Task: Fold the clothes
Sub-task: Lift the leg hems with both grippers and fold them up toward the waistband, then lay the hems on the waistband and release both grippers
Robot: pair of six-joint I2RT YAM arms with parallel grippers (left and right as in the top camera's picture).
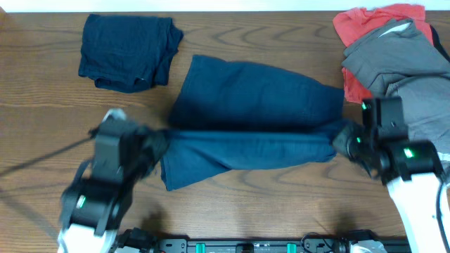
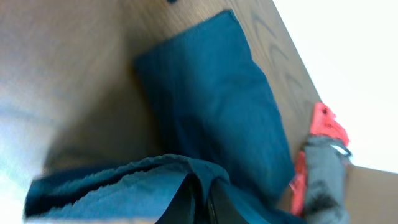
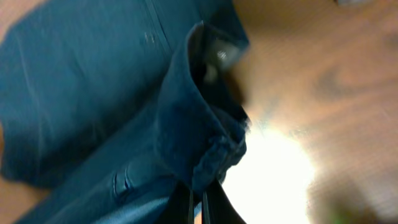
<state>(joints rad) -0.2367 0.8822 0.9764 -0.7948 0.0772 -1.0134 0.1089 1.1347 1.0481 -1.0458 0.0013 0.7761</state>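
Dark navy blue shorts (image 1: 256,105) lie across the middle of the table, their near edge lifted and stretched in a taut line between my two grippers. My left gripper (image 1: 160,140) is shut on the shorts' left end; in the left wrist view its fingers (image 2: 186,202) pinch a fold of navy fabric (image 2: 211,106). My right gripper (image 1: 342,139) is shut on the right end. The right wrist view shows the hem (image 3: 205,149) bunched between its fingers (image 3: 214,205).
A folded navy garment (image 1: 128,51) sits at the back left. A pile of grey (image 1: 404,63) and coral-red (image 1: 373,24) clothes lies at the back right, close behind the right arm. Bare wood runs along the front edge.
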